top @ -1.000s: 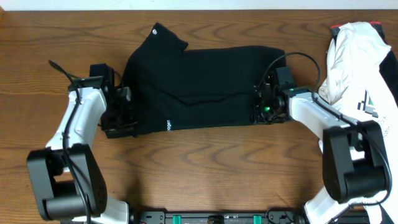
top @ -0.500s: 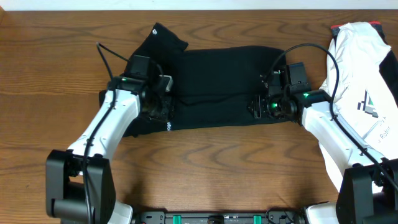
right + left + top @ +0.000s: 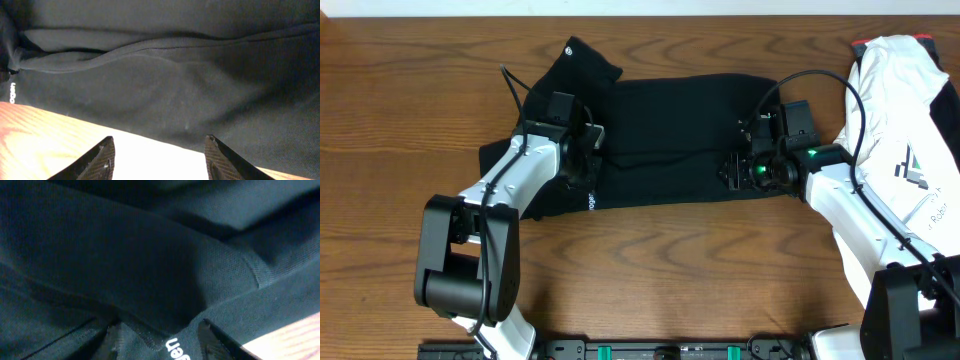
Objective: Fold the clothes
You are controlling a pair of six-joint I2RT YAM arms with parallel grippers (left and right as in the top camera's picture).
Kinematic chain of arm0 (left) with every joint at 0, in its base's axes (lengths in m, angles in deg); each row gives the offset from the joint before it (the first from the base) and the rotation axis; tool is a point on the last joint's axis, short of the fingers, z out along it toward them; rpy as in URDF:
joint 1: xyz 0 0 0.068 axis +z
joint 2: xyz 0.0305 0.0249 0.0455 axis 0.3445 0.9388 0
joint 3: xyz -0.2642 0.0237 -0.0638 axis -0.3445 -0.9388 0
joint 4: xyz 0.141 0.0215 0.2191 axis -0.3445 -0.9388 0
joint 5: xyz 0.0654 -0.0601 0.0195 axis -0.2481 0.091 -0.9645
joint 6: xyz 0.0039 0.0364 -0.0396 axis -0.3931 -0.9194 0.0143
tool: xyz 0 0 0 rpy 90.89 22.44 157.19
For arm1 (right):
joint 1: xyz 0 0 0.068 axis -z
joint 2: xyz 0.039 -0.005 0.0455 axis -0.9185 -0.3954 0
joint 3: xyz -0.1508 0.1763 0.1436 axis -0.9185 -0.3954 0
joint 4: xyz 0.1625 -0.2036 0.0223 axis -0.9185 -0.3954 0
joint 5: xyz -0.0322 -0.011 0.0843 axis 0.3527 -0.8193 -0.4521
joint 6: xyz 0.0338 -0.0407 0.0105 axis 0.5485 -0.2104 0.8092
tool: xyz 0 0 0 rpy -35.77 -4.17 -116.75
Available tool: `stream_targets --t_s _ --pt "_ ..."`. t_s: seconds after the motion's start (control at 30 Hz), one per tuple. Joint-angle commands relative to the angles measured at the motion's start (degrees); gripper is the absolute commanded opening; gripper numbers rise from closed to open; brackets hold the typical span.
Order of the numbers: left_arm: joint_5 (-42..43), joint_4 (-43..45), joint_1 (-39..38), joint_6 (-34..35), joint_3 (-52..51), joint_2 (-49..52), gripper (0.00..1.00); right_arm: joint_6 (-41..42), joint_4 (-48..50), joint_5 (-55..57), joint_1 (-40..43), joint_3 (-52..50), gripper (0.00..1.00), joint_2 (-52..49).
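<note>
Currently, left gripper (image 3: 162, 339): released, positioned over black T-shirt (image 3: 660, 140).
right gripper (image 3: 157, 155): released, nothing grasped.
black T-shirt: laid on table (image 3: 670, 260).

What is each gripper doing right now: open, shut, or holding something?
Left gripper: open, above the black T-shirt, gripping nothing.
Right gripper: open, at the T-shirt's edge, gripping nothing.

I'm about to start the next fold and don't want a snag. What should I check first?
1. Right gripper free of cloth: ok, jaws apart, nothing between them.
2. Left gripper free of cloth: cannot tell, jaws apart, fabric close beneath.
3. Black T-shirt squared up as a band: not ok, sleeve sticks out at the far edge on the left.
4. White garment apart from the shirt: ok, it lies off to the right.
</note>
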Motion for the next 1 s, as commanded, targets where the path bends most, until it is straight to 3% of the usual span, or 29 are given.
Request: stream_targets --t_s 0.0,0.1,0.3,0.53,0.97 --pt "-0.9 0.1 -0.2 -1.6 0.8 0.1 0.27 0.6 -0.1 0.5 -0.2 0.1 0.56 0.1" --pt "-0.9 0.0 -0.2 -1.6 0.8 0.1 0.06 0.6 -0.1 0.7 -0.2 0.1 0.56 0.1" --pt "-0.9 -3.3 -0.2 -1.6 1.7 -0.8 0.06 0.6 -0.2 0.7 -0.2 0.1 0.56 0.1" --pt "-0.8 -9.8 -0.2 -2.9 9.7 -3.9 0.06 0.6 -0.2 0.9 -0.2 0.1 0.56 0.1" --pt "-0.9 0.3 -0.5 -9.2 10.8 0.5 0.06 0.6 0.0 0.9 -0.2 0.1 0.57 0.1"
